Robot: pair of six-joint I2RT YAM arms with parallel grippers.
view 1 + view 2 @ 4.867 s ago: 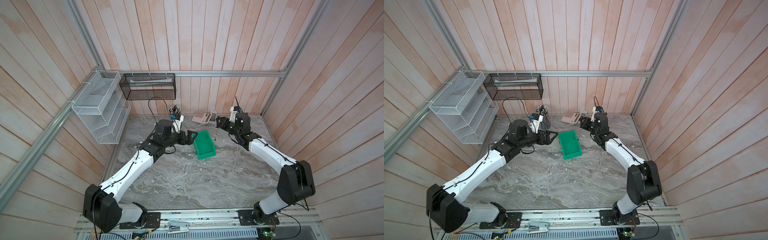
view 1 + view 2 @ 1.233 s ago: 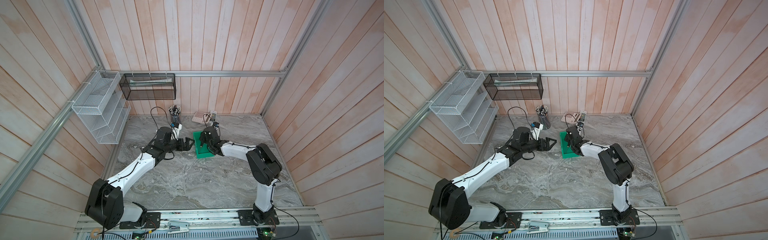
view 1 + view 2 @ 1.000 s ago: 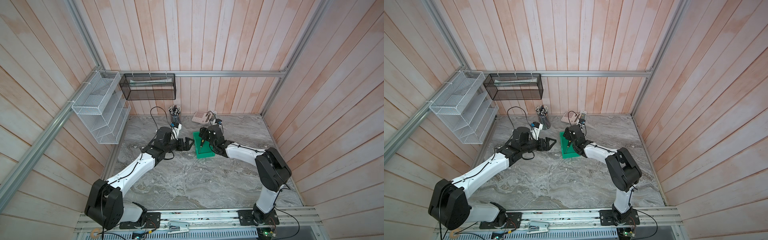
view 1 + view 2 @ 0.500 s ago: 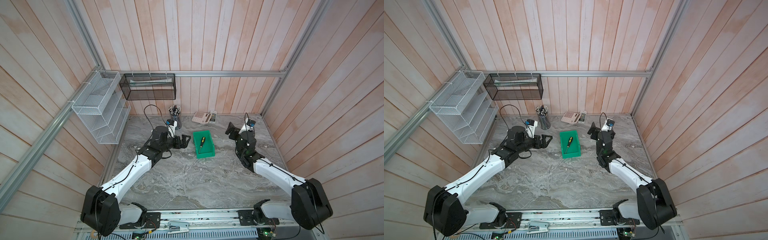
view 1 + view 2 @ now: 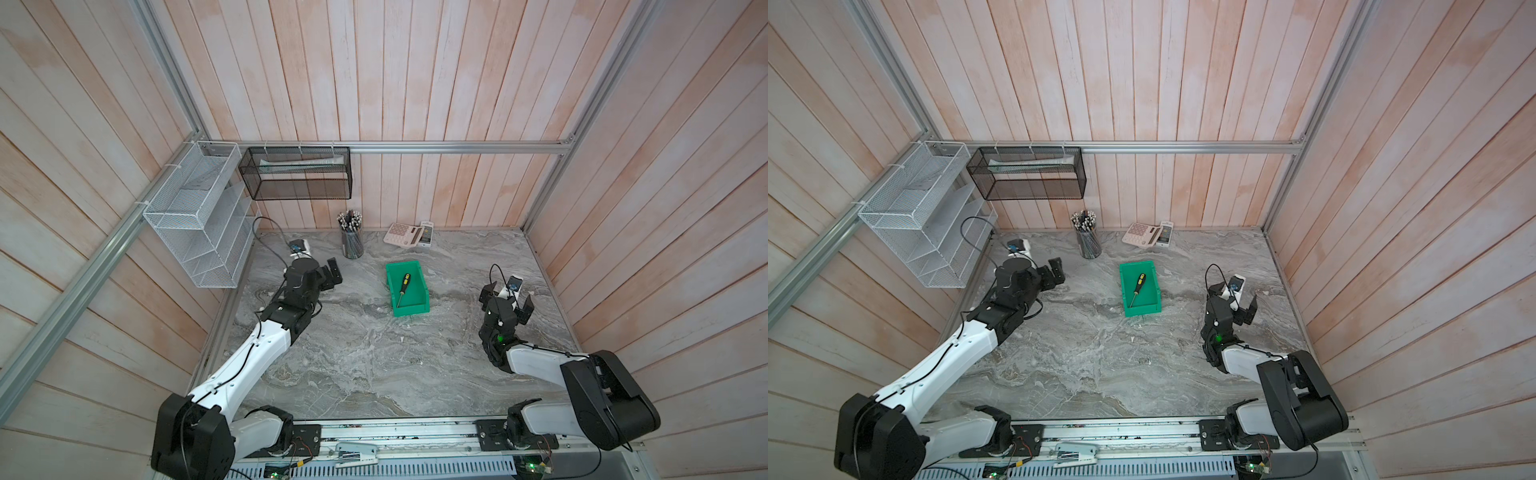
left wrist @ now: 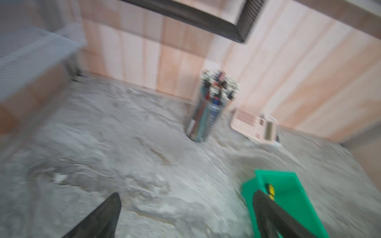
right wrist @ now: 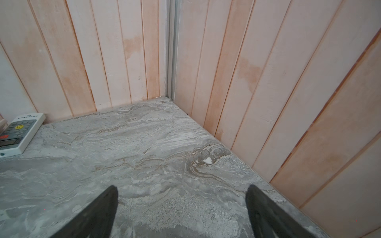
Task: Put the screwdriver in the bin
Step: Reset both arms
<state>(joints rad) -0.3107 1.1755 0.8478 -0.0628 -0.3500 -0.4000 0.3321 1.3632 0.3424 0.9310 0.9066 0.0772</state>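
The black-and-yellow screwdriver [image 5: 402, 288] [image 5: 1136, 289] lies inside the green bin [image 5: 419, 309] [image 5: 1152, 308] at the middle of the marble table, in both top views. In the blurred left wrist view the bin [image 6: 292, 197] and a bit of the screwdriver handle [image 6: 271, 190] show beside one finger. My left gripper [image 5: 334, 272] [image 5: 1056, 272] [image 6: 185, 197] is open and empty, left of the bin. My right gripper [image 5: 508, 296] [image 5: 1233, 300] [image 7: 181, 190] is open and empty, well right of the bin near the right wall.
A pencil cup [image 5: 352, 243] [image 6: 203, 121], a pink calculator [image 5: 401, 235] and a white remote [image 5: 427, 234] [image 7: 17, 131] stand along the back wall. A white wire rack [image 5: 199, 224] and a black mesh basket [image 5: 297, 178] hang on the walls.
The right arm has let the screwdriver go into the bin and pulled back to the right side, jaws open wide. The left arm has drawn back to the left, away from the bin.
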